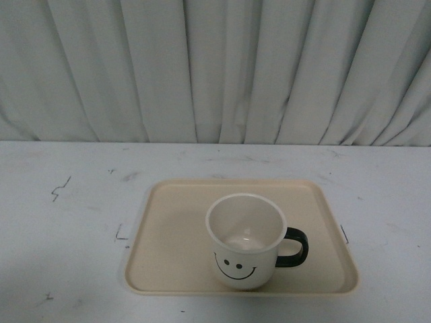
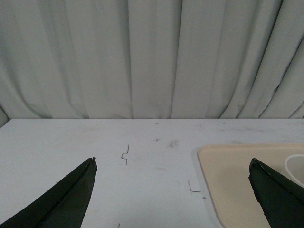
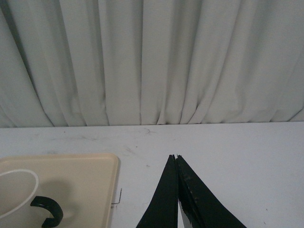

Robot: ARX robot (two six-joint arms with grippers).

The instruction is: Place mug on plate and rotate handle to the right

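The white mug with a black smiley face stands upright on the beige plate, near its front edge. Its black handle points right. Neither arm shows in the front view. In the left wrist view my left gripper is open and empty over the table, with the plate's corner and a sliver of the mug's rim beside it. In the right wrist view my right gripper is shut and empty, to the right of the plate, the mug and the handle.
The white table carries small black marks, among them corner marks at the plate's left side and one at its right. A pale pleated curtain hangs behind the table's far edge.
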